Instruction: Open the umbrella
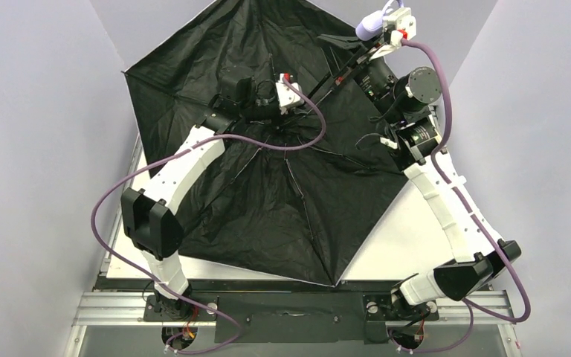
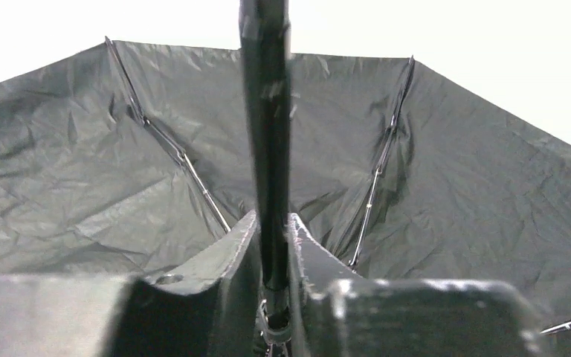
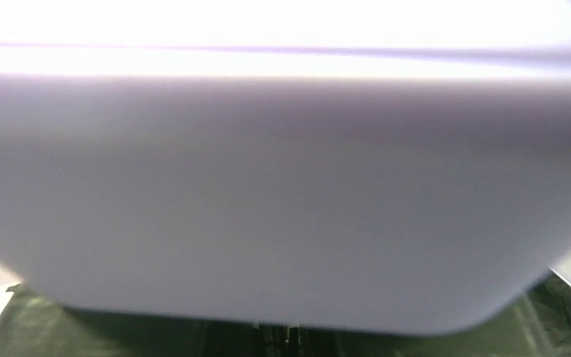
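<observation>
The umbrella [image 1: 268,208] is spread wide over the table, its black lining and thin ribs facing up. In the left wrist view the canopy [image 2: 82,186] fills the background. My left gripper [image 1: 297,100] is near the canopy's middle, and its jaws [image 2: 273,223] are shut on the black shaft [image 2: 266,111]. My right gripper [image 1: 385,31] is high at the back right, closed beside the lavender handle [image 1: 370,24]. The handle [image 3: 282,186] fills the right wrist view and hides the fingers.
The white table [image 1: 409,245] shows only at the canopy's right, left and near edges. Grey walls enclose the back and both sides. Purple cables loop from both arms, one [image 1: 297,141] lying across the canopy. The arm bases sit on a rail [image 1: 290,309] at the near edge.
</observation>
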Action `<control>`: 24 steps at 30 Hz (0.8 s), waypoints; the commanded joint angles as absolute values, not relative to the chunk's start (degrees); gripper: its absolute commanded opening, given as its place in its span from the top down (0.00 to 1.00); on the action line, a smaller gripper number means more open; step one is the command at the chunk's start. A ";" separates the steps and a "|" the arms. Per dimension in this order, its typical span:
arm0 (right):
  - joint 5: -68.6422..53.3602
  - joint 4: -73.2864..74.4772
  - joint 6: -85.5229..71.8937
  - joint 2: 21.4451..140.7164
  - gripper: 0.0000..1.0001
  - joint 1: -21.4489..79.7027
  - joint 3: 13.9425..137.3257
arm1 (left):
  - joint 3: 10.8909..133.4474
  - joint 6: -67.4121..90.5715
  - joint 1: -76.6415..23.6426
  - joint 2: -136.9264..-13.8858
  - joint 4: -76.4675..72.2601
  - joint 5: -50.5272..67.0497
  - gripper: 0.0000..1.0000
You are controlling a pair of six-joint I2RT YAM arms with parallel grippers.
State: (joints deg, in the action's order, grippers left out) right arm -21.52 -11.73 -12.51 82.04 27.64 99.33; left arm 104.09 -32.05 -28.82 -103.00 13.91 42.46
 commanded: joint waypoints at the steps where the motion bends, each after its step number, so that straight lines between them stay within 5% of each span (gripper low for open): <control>1: -23.51 -21.34 -18.48 78.60 1.00 28.70 106.32 | 101.29 -34.80 -25.45 -107.03 15.61 35.65 0.82; 7: -23.68 -21.73 -19.29 78.60 1.00 28.67 107.03 | 101.27 -37.73 -23.16 -109.24 16.38 34.02 0.80; 15: -23.66 -21.97 -19.62 78.61 1.00 28.65 107.38 | 103.32 -38.85 -21.70 -110.95 17.76 32.17 1.00; 22: -24.22 -19.78 -17.12 76.45 1.00 28.67 101.47 | 102.12 -31.10 -20.90 -106.50 5.60 30.12 1.00; 24: -23.42 -19.39 -15.27 74.54 0.86 28.61 95.62 | 102.98 -28.96 -21.84 -104.65 1.74 28.86 1.00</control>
